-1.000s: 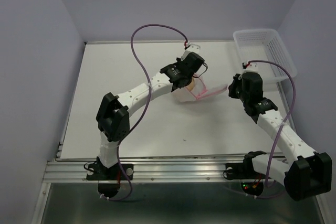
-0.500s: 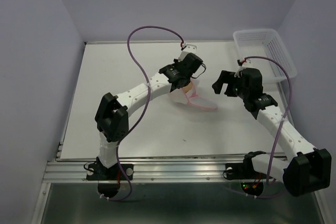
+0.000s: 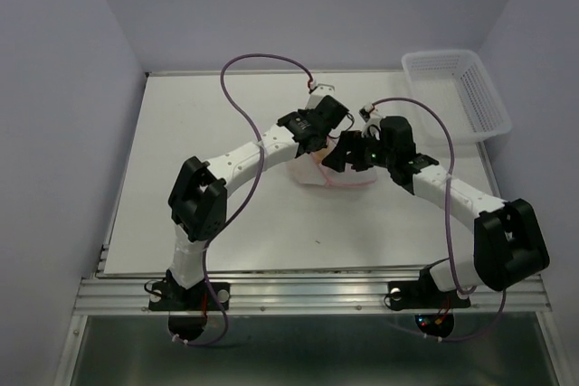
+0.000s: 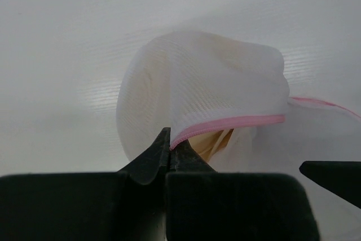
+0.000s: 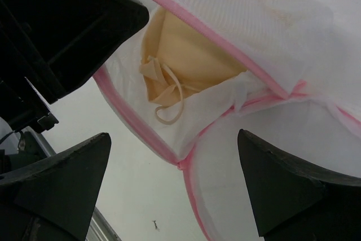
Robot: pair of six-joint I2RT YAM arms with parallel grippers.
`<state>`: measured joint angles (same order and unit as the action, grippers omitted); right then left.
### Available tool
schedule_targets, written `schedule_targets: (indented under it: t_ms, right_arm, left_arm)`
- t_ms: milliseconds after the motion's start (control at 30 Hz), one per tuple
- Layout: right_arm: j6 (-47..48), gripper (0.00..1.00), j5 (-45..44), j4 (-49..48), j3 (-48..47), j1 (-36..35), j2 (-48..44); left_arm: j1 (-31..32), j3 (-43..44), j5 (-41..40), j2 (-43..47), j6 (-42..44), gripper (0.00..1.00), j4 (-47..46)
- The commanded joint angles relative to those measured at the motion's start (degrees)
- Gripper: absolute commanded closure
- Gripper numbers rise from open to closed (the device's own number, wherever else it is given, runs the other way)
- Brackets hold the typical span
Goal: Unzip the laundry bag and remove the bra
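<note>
The laundry bag (image 3: 318,172) lies on the white table (image 3: 181,178) a little to the three o'clock side of its centre, its pink zipper rim parted so that the two mesh halves gape. In the right wrist view the bag (image 5: 265,32) shows its mouth wide open, and inside the upper half sits the bra (image 5: 186,60), a tan fold with a thin looped strap hanging toward the opening. The left wrist view shows the same tan fabric (image 4: 211,142) just under the lifted pink edge of the bag (image 4: 208,83). The left gripper (image 4: 169,139) has its jaws closed tight on that pink rim, pinching the mesh and holding the upper half raised; from above it (image 3: 318,137) stands at the bag's twelve o'clock. The right gripper (image 5: 174,136) has its jaws spread wide with nothing between them, one finger on each side of the bag's mouth and neither visibly touching the mesh; from above it (image 3: 336,155) is at the bag's two o'clock, close to the other gripper. A white lattice basket (image 3: 457,88) stands well apart at the table's two o'clock corner.
</note>
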<state>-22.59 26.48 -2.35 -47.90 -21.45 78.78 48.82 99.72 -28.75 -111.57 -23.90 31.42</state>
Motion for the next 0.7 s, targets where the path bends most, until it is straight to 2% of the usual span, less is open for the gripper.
schedule_targets:
  t_ms: [0,133,233,367,567,667]
  right_arm:
    - [-0.79,0.0,1.91,-6.79,-3.25,-1.48,2.77]
    - [0.52,0.0,0.42,-9.42,-4.74,-2.1,7.77]
    - [6.66,0.0,-2.74,-12.85,-4.75,-2.63,8.66]
    - [9.49,0.0,-4.42,-13.56,-5.53,-3.15,11.46]
    - [12.12,0.02,-1.87,-14.44,-6.59,-3.85,13.76]
    - [17.39,0.02,-1.43,-15.31,-6.59,-5.79,14.73]
  left_arm:
    - [-0.48,-0.58,-0.07,-0.14,-2.29,1.0,1.19]
    - [-1.09,-1.54,0.98,0.12,-3.96,1.0,1.1]
    - [-1.62,-2.34,2.47,1.35,-4.22,1.0,0.31]
    - [-1.71,-3.04,3.44,2.32,-3.96,1.0,-1.18]
    - [-2.06,-3.31,4.23,2.5,-3.87,1.0,-1.54]
    - [-2.41,-3.74,5.46,2.85,-3.79,1.0,-2.5]
